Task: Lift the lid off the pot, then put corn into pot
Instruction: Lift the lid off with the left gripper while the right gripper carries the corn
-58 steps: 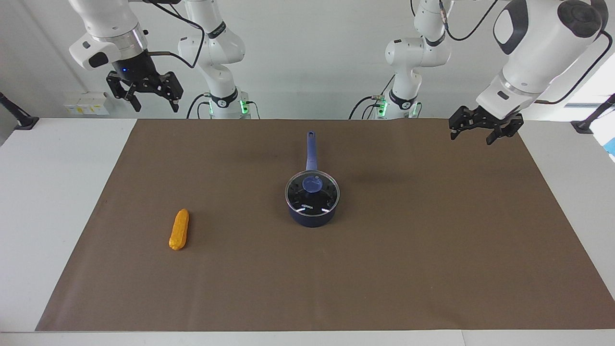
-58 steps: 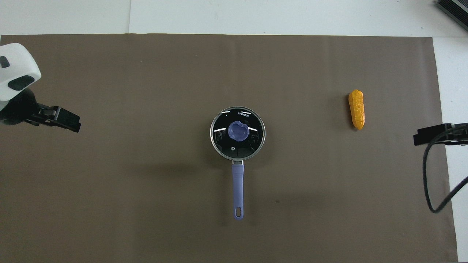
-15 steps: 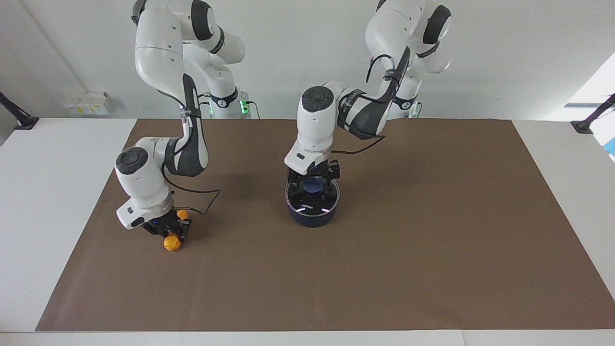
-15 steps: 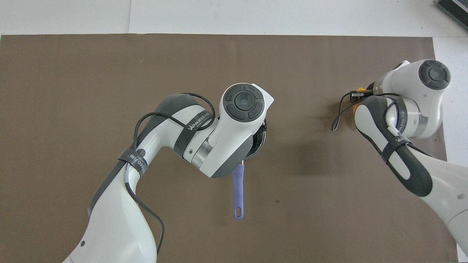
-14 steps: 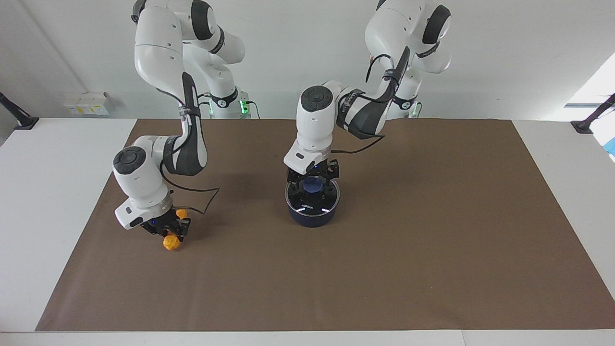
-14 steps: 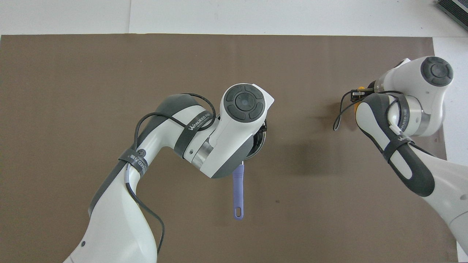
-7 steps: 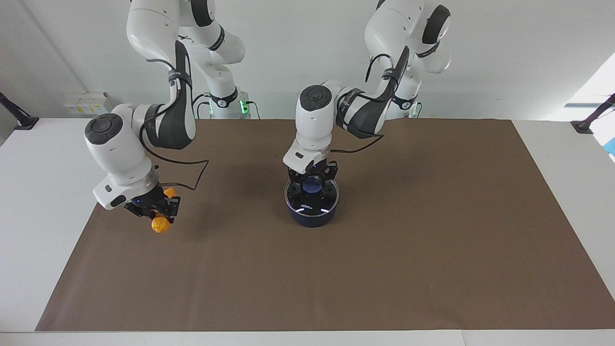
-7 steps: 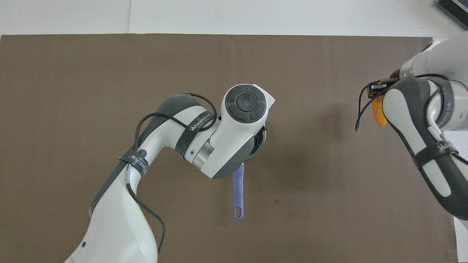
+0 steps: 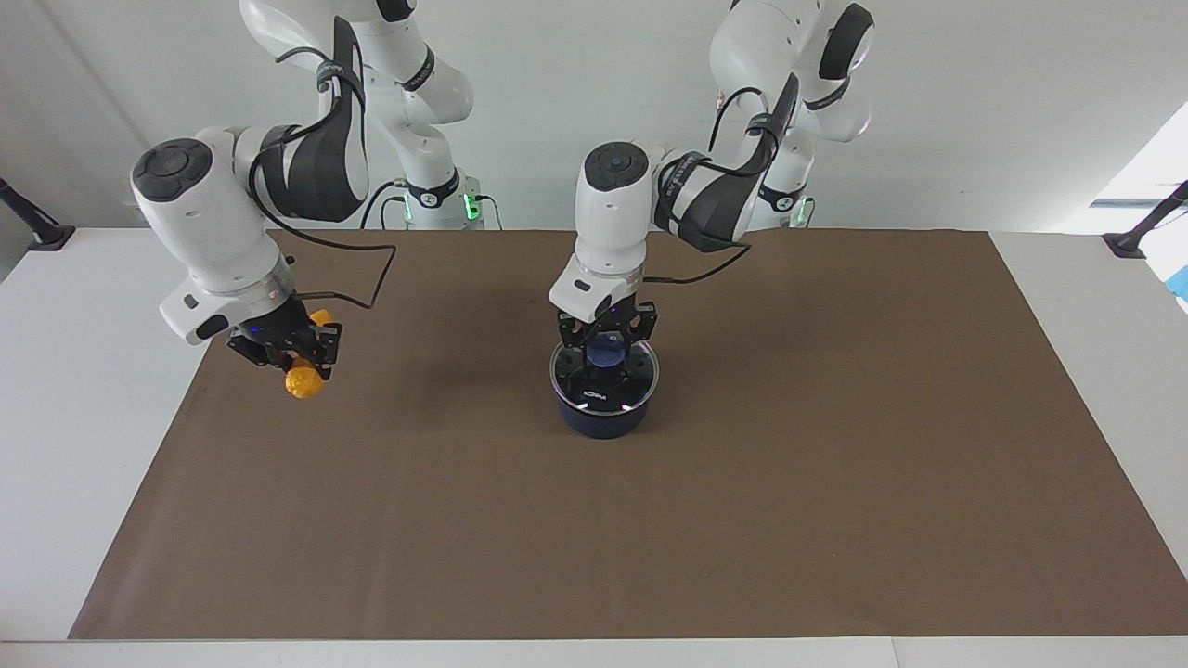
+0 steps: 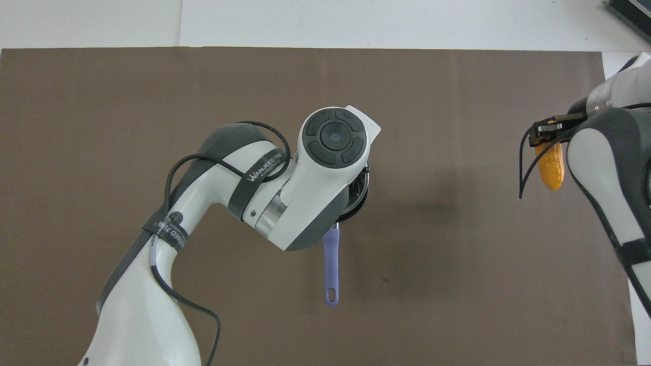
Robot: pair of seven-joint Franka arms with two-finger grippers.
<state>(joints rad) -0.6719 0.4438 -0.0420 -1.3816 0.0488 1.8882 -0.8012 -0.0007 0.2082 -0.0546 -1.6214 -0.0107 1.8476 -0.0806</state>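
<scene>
Facing view: corn (image 9: 303, 382) in raised right end effector (image 9: 290, 357), airborne.

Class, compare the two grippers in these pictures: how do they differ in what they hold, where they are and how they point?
The left gripper is shut on the lid's blue knob, the lid barely above the pot; the right gripper is shut on the corn.
The left is low over the pot at mid-table; the right is raised over the mat's edge at its own end.
The left points straight down; the right is tilted.
Both are shut on a task thing.
</scene>
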